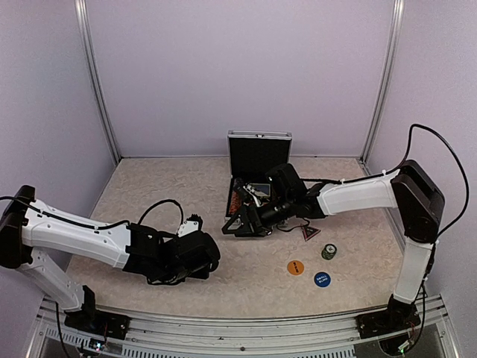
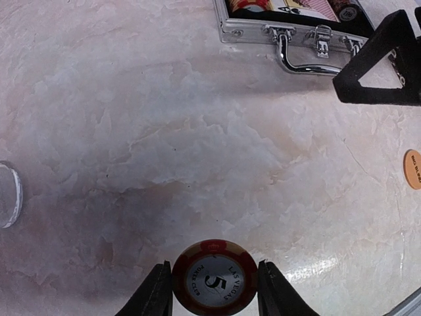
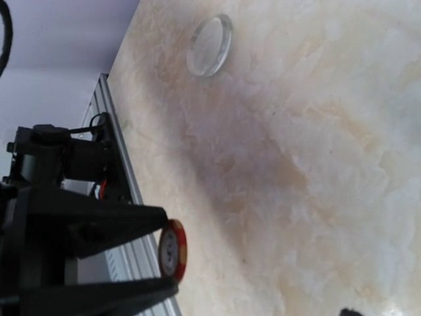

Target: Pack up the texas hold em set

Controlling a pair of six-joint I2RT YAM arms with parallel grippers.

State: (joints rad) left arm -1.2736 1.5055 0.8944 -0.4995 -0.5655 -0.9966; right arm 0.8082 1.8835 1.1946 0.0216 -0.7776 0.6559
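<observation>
We saw the silver briefcase (image 1: pixel 258 155) standing open toward the far side of the table (image 1: pixel 164 190), its black-lined lid upright and its handle facing the arms. Cards and chips showed in the tray, though we could not make out how they were arranged. The left gripper (image 2: pixel 214 291) hovered low over bare tabletop well in front of the case, its jaws narrowed onto the rim of a red five chip (image 2: pixel 214 280) that stood upright with its face toward the wrist camera. The right gripper (image 3: pixel 171 250) reached across to the front left corner of the case. In its wrist view the same red chip (image 3: pixel 173 245) sat edge-on between the left gripper's two fingertips, and the right jaws were empty, parted by much more than the chip's own width. Four pieces lay loose on the table to the right of the case: a dark triangular marker (image 1: pixel 310 233) nearest it, a green and white chip (image 1: pixel 329 251) just beyond, then an orange disc (image 1: pixel 296 267) and a blue disc (image 1: pixel 321 279) side by side, closer to the arms. A clear disc (image 3: pixel 210 45) lay flat apart from the rest — off to the left of the left gripper.
</observation>
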